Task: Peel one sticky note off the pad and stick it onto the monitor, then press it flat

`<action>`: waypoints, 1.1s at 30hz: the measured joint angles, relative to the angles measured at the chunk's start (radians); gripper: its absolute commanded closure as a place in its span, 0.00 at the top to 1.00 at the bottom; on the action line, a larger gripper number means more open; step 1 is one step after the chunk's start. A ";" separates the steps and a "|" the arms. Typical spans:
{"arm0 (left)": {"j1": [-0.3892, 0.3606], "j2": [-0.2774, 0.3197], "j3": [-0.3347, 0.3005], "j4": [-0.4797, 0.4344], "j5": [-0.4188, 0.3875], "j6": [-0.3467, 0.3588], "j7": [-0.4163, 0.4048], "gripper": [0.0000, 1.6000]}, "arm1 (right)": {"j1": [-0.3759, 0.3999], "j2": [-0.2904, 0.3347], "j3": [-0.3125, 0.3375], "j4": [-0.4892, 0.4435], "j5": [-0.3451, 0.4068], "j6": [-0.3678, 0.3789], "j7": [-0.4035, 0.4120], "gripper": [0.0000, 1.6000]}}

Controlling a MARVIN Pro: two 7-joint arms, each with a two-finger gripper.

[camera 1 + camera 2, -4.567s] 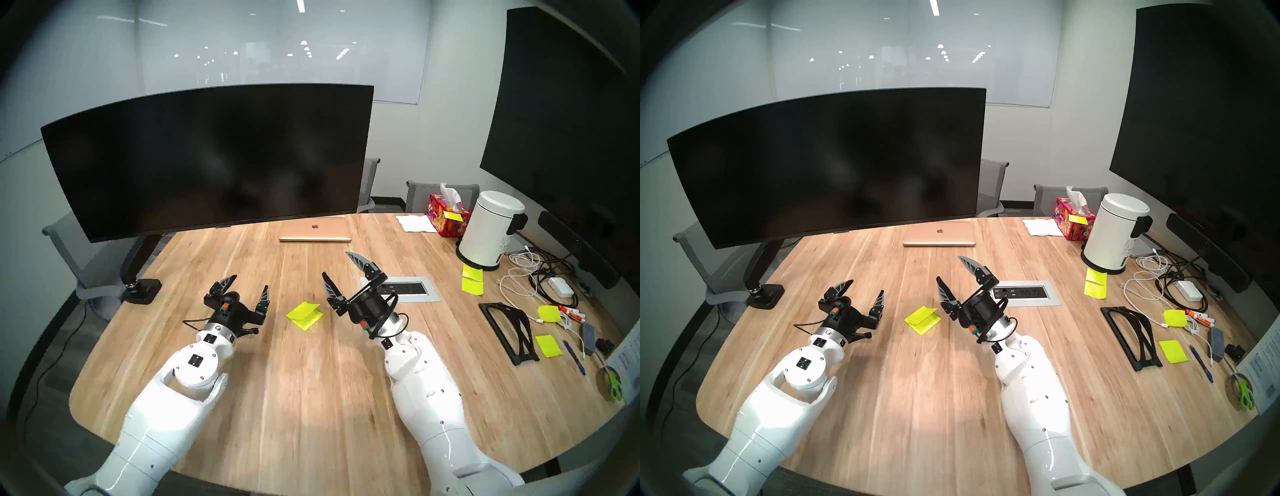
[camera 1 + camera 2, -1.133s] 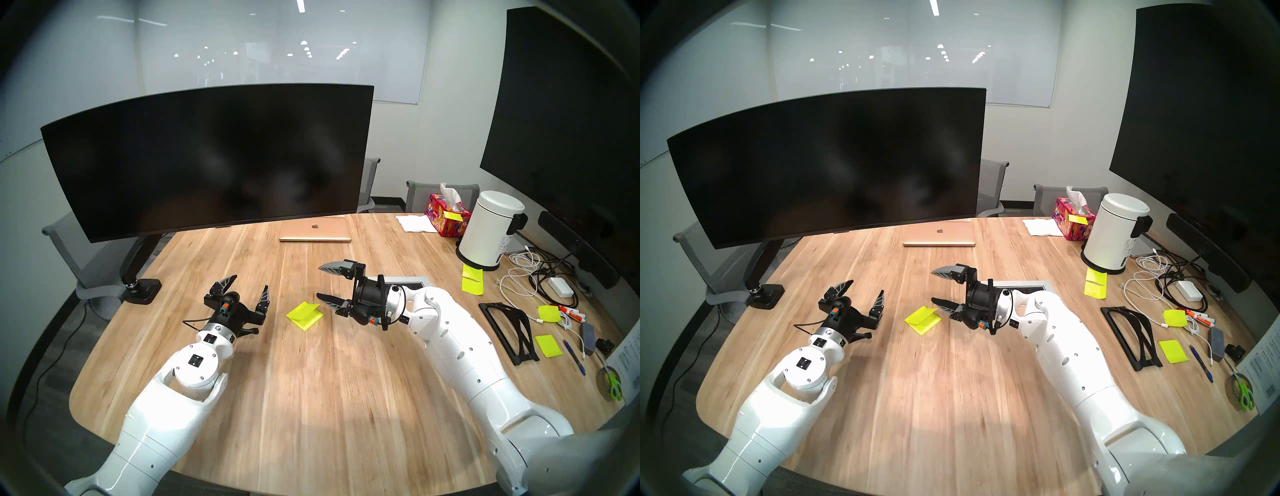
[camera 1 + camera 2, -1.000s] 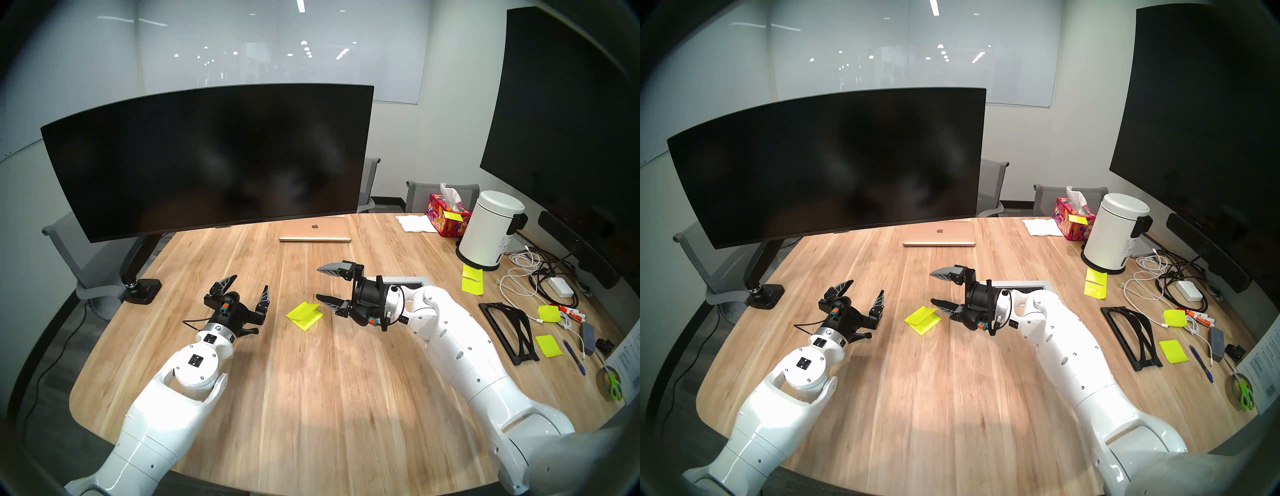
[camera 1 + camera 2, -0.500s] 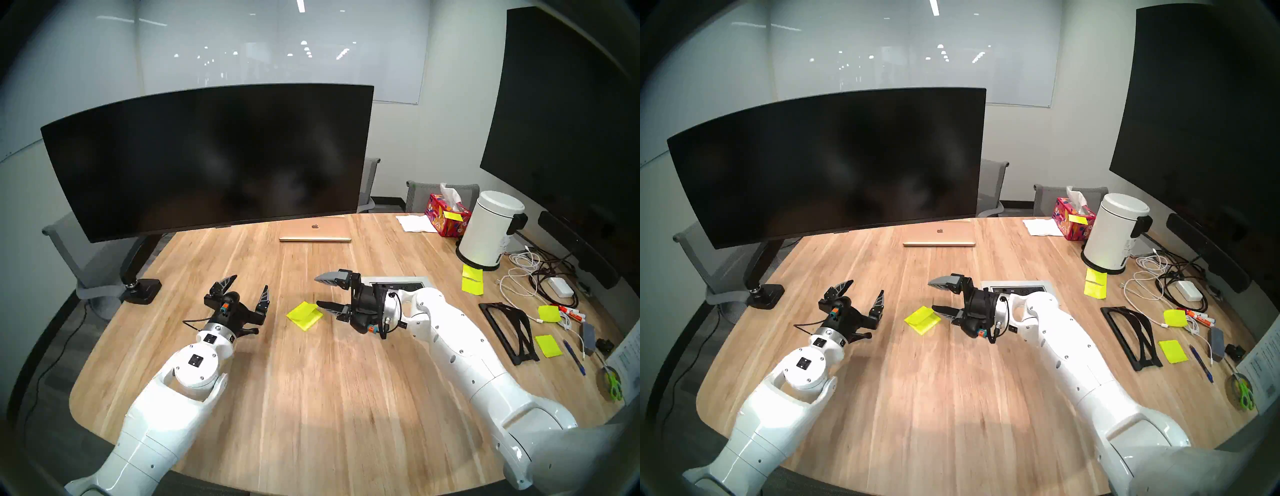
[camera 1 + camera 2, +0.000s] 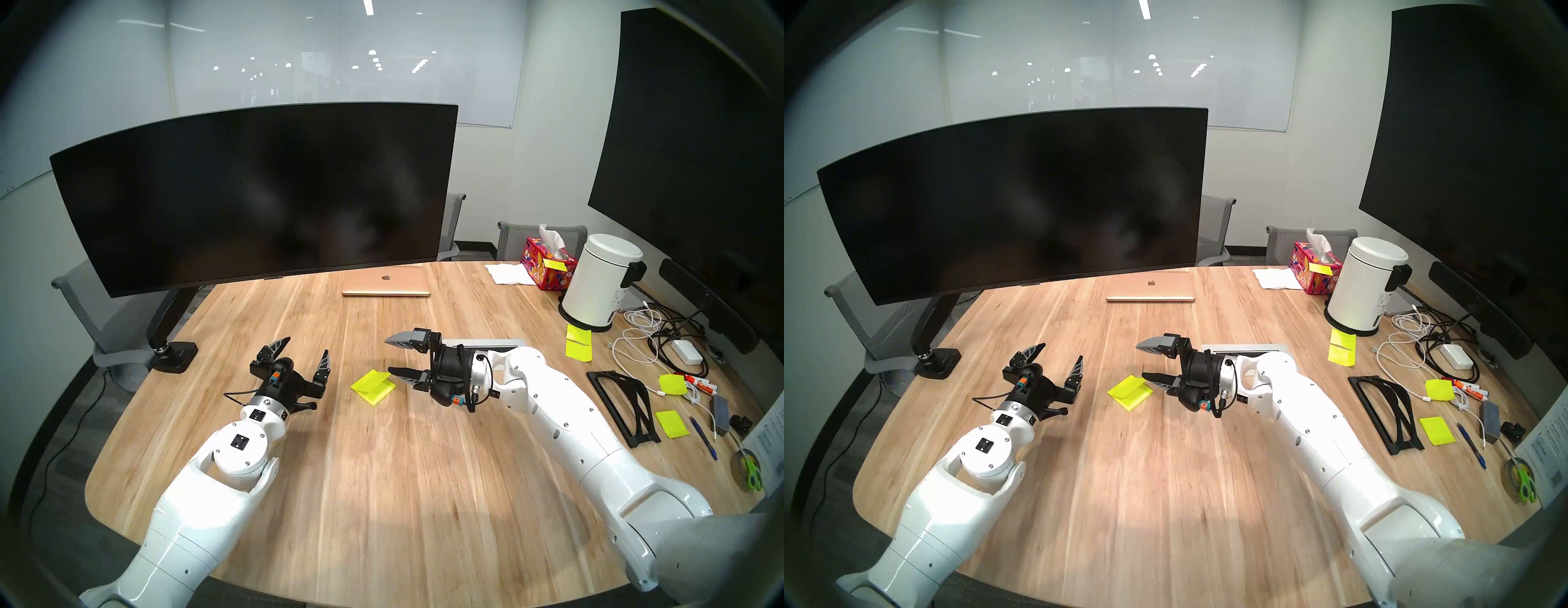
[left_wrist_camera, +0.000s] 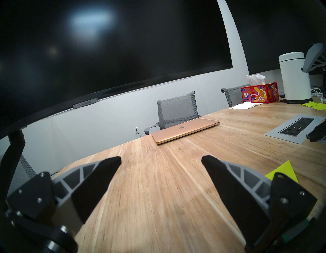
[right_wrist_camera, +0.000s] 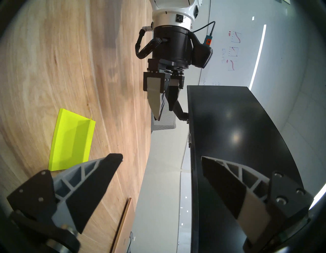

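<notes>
Pad (image 5: 373,387) flat on table (image 5: 382,488), mid-table, top sheet (image 5: 370,380) curled up along one edge. Right gripper (image 5: 389,356) spread wide, empty, pointing sideways; pad at its 9 o'clock in the head view, lower finger (image 5: 405,375) just beside the pad's right corner, apparently not touching. Left gripper (image 5: 306,350) also spread, empty, pad at its 3 o'clock, farther off. Right arm judged nearer for the peel. Monitor (image 5: 254,199) at 11 o'clock from pad, well apart, bare.
</notes>
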 measured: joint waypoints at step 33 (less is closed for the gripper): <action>0.000 0.000 0.000 0.000 0.000 0.000 0.000 1.00 | 0.066 0.118 -0.151 -0.037 0.095 0.000 0.033 1.00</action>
